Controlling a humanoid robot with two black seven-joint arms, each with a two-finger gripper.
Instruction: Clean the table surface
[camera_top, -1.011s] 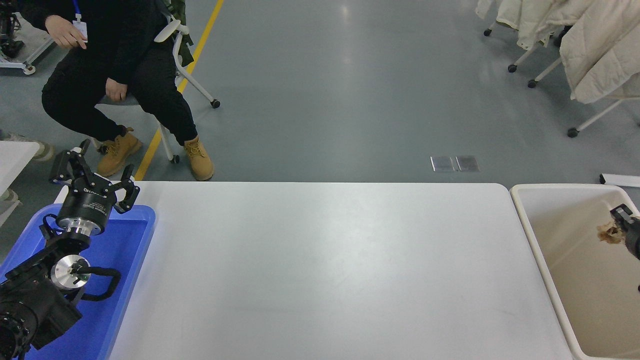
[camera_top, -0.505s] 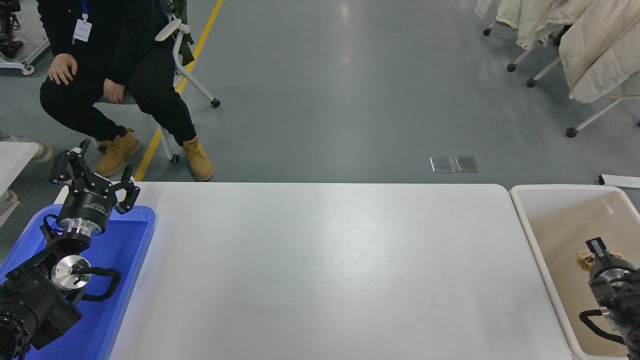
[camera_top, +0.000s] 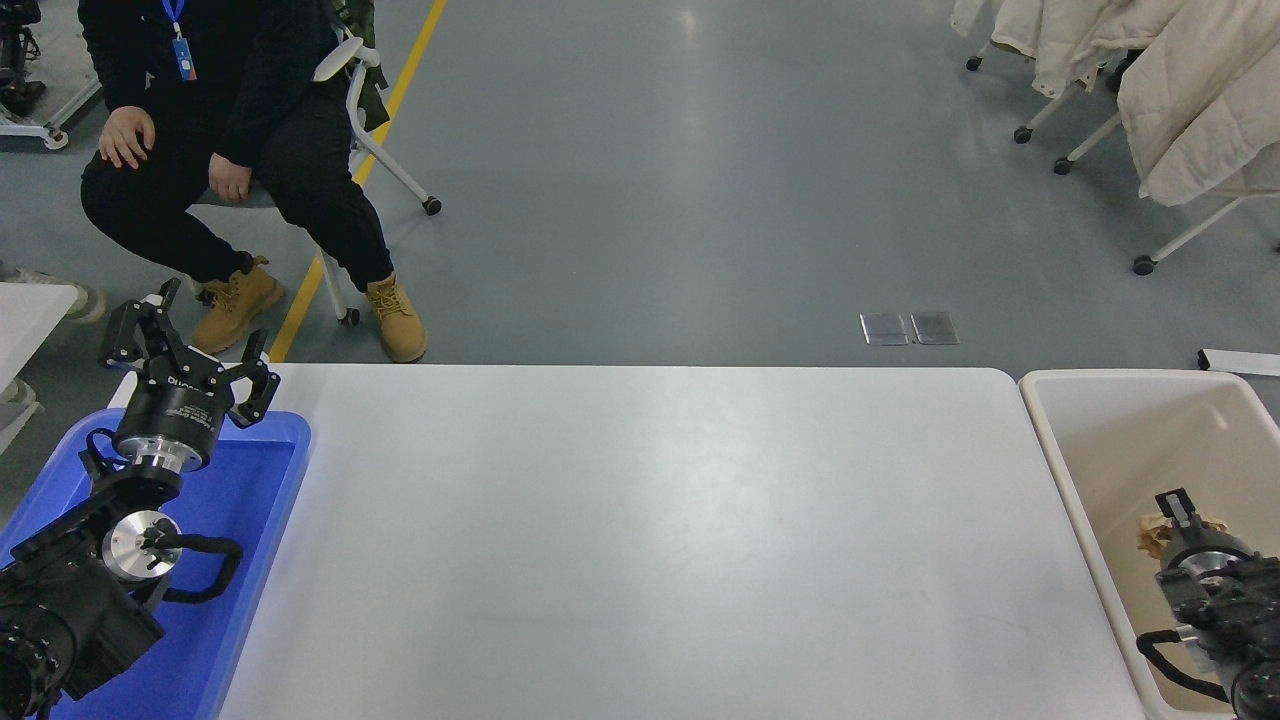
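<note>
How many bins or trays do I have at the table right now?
2. A blue tray sits at the table's left end under the parked left arm; a beige bin stands off the right end, with crumpled brown paper inside by the right gripper.

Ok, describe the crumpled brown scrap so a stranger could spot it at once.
Find the white table surface, then the beige bin off its right end. Inside the bin, at the right pincer, sits crumpled brown paper, the only brown, wrinkled thing there.
</note>
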